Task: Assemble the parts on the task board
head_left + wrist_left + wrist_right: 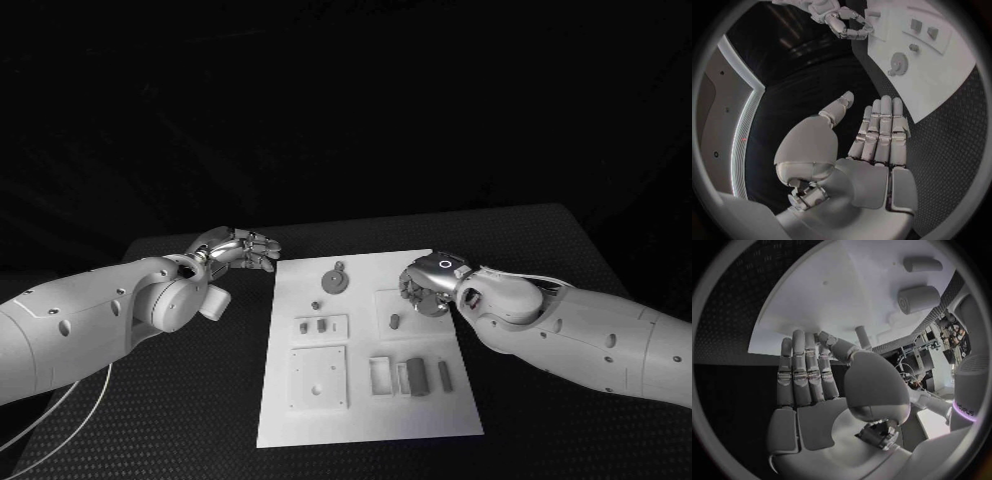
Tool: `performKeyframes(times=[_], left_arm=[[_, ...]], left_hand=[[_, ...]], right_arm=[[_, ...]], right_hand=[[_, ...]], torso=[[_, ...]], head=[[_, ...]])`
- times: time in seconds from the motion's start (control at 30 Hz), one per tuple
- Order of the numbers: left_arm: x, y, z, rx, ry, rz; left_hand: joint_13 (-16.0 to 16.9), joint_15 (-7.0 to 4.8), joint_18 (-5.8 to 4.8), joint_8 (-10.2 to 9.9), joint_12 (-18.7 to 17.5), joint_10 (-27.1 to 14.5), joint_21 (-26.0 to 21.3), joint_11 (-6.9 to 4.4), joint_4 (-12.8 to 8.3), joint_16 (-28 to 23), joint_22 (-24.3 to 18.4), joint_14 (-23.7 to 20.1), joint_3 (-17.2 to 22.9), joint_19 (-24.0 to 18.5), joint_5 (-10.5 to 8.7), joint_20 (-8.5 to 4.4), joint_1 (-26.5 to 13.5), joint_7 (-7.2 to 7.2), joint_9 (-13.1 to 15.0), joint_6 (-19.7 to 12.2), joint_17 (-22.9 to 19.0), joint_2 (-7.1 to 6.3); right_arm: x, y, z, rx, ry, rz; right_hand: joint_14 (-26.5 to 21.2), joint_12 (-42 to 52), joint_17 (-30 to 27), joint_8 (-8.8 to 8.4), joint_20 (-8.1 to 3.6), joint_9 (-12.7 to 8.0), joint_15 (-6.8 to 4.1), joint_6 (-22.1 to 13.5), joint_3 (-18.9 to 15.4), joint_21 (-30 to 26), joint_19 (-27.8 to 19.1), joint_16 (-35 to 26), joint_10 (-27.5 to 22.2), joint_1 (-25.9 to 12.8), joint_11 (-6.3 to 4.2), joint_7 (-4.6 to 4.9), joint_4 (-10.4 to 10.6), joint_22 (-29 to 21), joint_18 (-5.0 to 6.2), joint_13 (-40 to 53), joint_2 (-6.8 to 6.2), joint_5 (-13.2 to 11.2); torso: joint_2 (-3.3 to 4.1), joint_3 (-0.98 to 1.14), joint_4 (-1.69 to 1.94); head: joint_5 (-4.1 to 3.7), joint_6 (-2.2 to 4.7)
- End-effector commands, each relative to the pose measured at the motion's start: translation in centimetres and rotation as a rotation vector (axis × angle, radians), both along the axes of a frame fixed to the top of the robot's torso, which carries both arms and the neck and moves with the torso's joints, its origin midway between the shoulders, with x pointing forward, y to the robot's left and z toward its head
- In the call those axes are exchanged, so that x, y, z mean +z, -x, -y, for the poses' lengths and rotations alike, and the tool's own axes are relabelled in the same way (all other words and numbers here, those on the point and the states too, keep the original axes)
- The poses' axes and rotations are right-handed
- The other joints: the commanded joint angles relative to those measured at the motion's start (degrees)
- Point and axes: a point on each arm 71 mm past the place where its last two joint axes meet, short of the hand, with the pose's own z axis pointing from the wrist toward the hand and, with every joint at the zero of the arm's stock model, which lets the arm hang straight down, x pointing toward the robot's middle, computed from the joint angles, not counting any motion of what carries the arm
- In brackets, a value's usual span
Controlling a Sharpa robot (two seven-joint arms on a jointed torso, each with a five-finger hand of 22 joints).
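Head view: the left hand hovers empty, fingers apart, beside the task board. The right hand, likewise empty, is over the board's far right part.

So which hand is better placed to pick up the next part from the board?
Right, I'd judge. The right hand hangs open over the task board, close to the small parts near its right edge. The left hand hangs open over bare table, off the board's far left corner.

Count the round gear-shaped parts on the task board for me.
1. The gear lies flat near the far edge of the task board, apart from the right hand. That hand hangs over part of the board, so another could be hidden beneath it.
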Motion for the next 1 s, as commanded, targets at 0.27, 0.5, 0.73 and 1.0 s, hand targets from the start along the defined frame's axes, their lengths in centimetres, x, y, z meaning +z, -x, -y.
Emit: performKeyframes(times=[0.27, 0.5, 0.73, 1.0], left_arm=[[0.09, 0.03, 0.20, -0.017, 0.004, -0.001], [0.09, 0.02, 0.21, -0.017, 0.004, -0.001], [0.09, 0.04, 0.12, -0.016, 0.004, -0.003], [0.09, 0.05, 0.17, -0.017, 0.004, -0.002]], left_hand=[[-0.14, 0.00, 0.07, 0.07, 0.27, -0.55, 0.24, 0.21, 0.14, -0.47, -0.17, 0.25, -0.36, 0.31, -0.03, 0.01, 0.12, 0.44, -0.13, -0.22, 0.15, -0.24], [-0.17, 0.00, 0.06, 0.05, 0.25, -0.62, 0.24, 0.24, 0.15, -0.51, -0.21, 0.25, -0.36, 0.31, -0.02, 0.01, 0.12, 0.47, -0.15, -0.28, 0.19, -0.25], [-0.17, 0.00, 0.06, 0.06, 0.26, -0.63, 0.24, 0.25, 0.17, -0.53, -0.24, 0.26, -0.36, 0.32, -0.02, 0.01, 0.13, 0.47, -0.15, -0.28, 0.21, -0.21], [-0.18, 0.00, 0.06, 0.08, 0.28, -0.62, 0.25, 0.25, 0.19, -0.55, -0.26, 0.27, -0.35, 0.33, -0.02, 0.01, 0.13, 0.47, -0.15, -0.26, 0.24, -0.18]], right_arm=[[-0.59, -0.23, 0.60, -0.029, 0.025, -0.073], [-0.42, -0.12, 0.33, -0.016, 0.008, -0.061], [-0.42, 0.01, 0.14, -0.002, 0.007, -0.066], [-0.09, -0.01, -0.09, 0.006, -0.007, -0.017]], right_hand=[[-4.43, -4.88, -0.04, -3.62, 0.58, -1.36, 2.24, -6.00, -0.37, -1.25, -4.18, -3.27, -7.42, -2.63, 3.46, 2.49, 1.50, 1.52, -0.55, -1.99, -5.39, 0.21], [-5.37, -5.97, 0.27, -4.30, 0.57, -1.81, 2.74, -7.38, -0.12, -1.01, -5.19, -3.92, -9.78, -2.22, 4.45, 2.37, 2.29, 1.57, -0.87, -2.99, -6.64, 0.18], [-4.26, -3.70, 1.11, -3.04, 0.25, -1.46, 2.02, -5.43, -0.48, 0.53, -4.49, -3.54, -6.63, -1.48, 2.87, 2.31, 2.05, 1.56, -0.72, -1.87, -5.59, 0.16], [-0.41, -0.69, 2.56, -0.58, -0.37, -0.13, 0.29, -0.84, -0.57, 3.39, -1.34, -1.91, -1.67, -1.28, 0.47, 0.59, 1.04, 1.54, 0.21, 0.64, -1.55, 0.17]], torso=[[0.01, 0.00, -0.06], [-0.02, 0.00, 0.02], [0.00, 0.01, -0.02], [0.00, -0.01, 0.00]], head=[[-0.09, -0.03], [-0.12, -0.11], [-0.10, -0.21], [-0.15, -0.20]])
